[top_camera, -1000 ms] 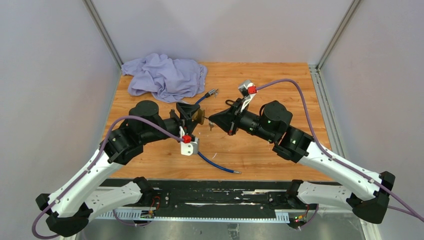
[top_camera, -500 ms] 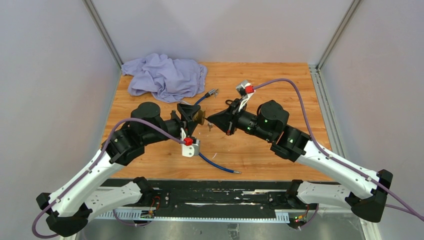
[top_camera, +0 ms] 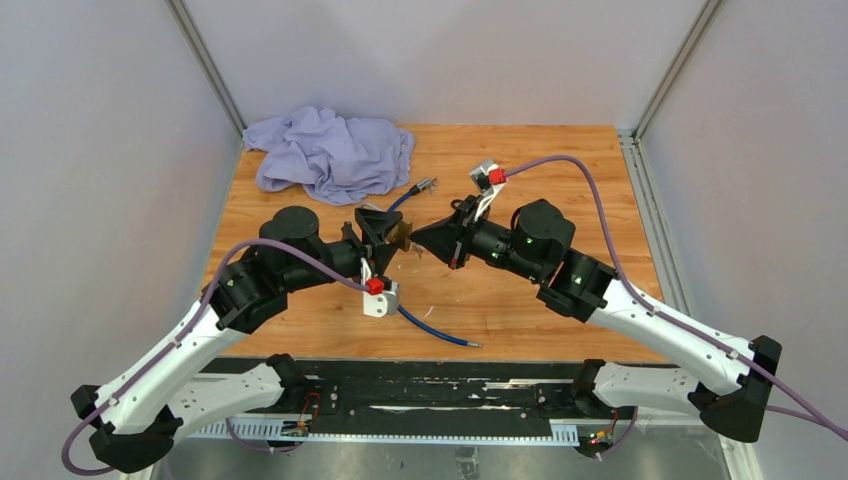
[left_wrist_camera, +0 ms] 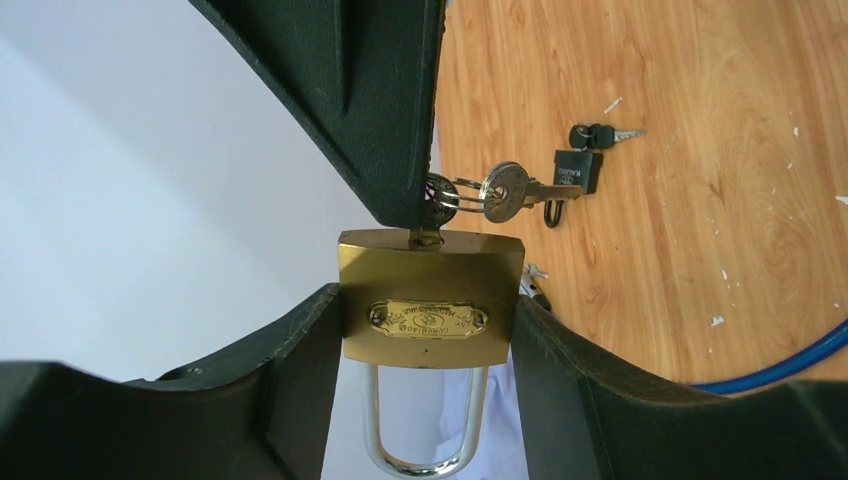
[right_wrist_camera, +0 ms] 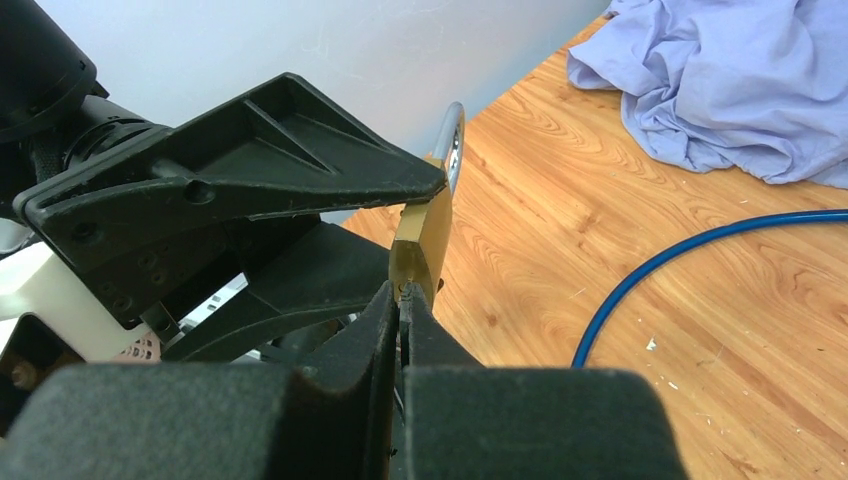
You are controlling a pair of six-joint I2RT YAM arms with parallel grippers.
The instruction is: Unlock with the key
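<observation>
Showing the key-in-lock stage: at the centre of the overhead view, the left gripper (top_camera: 386, 233) clamps the brass padlock (left_wrist_camera: 431, 300) by its two flanks. The right gripper (right_wrist_camera: 402, 300), pinched tight, holds the key (left_wrist_camera: 428, 237), whose blade sits in the keyhole at the padlock's upper edge in the left wrist view. Spare keys (left_wrist_camera: 497, 190) dangle beside it. Insertion appears done. The shackle (left_wrist_camera: 425, 440), at the lower edge, looks seated on both legs, so turning the key and freeing the shackle seem left.
</observation>
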